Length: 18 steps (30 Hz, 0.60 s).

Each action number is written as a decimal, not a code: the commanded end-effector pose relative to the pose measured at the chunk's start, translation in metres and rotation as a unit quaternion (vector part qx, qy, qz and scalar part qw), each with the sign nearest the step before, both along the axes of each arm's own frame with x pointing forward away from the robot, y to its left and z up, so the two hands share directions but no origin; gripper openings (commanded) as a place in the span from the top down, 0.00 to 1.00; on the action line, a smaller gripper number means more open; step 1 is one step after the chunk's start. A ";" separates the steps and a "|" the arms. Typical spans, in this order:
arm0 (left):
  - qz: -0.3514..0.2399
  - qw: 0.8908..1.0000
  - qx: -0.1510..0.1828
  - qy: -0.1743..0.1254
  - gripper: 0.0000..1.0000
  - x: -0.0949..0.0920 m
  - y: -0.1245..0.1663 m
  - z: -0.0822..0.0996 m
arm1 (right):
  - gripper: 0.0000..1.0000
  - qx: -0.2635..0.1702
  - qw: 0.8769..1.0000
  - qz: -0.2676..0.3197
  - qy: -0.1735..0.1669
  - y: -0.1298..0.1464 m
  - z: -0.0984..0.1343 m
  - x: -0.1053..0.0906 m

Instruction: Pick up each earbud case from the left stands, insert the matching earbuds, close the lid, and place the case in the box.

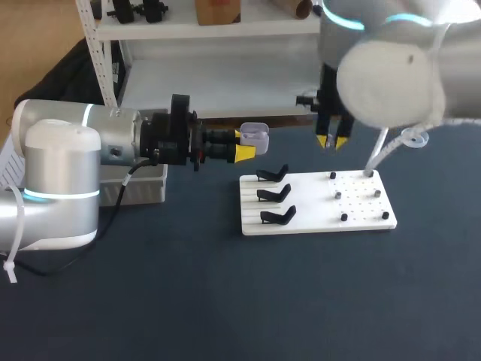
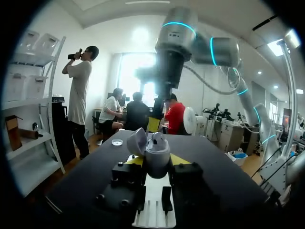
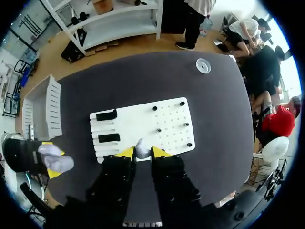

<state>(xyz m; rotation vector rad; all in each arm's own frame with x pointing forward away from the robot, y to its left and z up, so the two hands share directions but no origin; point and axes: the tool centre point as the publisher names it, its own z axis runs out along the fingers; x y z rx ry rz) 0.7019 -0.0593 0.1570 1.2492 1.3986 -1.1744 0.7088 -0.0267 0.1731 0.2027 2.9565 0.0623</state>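
My left gripper [image 1: 242, 144] is shut on a white earbud case [image 1: 255, 136], held in the air left of the white board [image 1: 308, 203]. In the left wrist view the case [image 2: 157, 150] sits between the yellow tips with its lid [image 2: 136, 141] flipped open. My right gripper [image 1: 331, 141] hangs above the board's far edge, to the right of the case. Seen from its own wrist, the right gripper [image 3: 141, 153] is shut on a small white earbud [image 3: 141, 148]. Three black stands [image 1: 274, 195] on the board's left part are bare.
Several small dark pegs [image 1: 353, 197] stand on the board's right half. A pale open box [image 1: 143, 188] sits at the back left behind my left arm, and shows as a box [image 3: 40, 112] in the right wrist view. A clear round disc [image 1: 413, 139] lies at the back right.
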 end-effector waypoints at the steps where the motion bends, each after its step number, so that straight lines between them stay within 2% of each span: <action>1: 0.002 1.000 0.000 -0.001 1.00 -0.001 0.000 0.000 | 1.00 0.012 1.000 0.011 -0.024 0.009 0.056 -0.043; 9: 0.002 1.000 0.000 -0.001 1.00 -0.001 0.000 0.000 | 1.00 0.036 0.996 0.074 -0.043 0.061 0.094 -0.067; 13: 0.002 1.000 0.000 -0.001 1.00 -0.001 0.000 0.000 | 1.00 0.043 0.991 0.115 -0.048 0.087 0.100 -0.072; 18: 0.002 1.000 0.000 -0.001 1.00 -0.001 0.000 0.000 | 1.00 0.045 0.989 0.137 -0.040 0.105 0.095 -0.065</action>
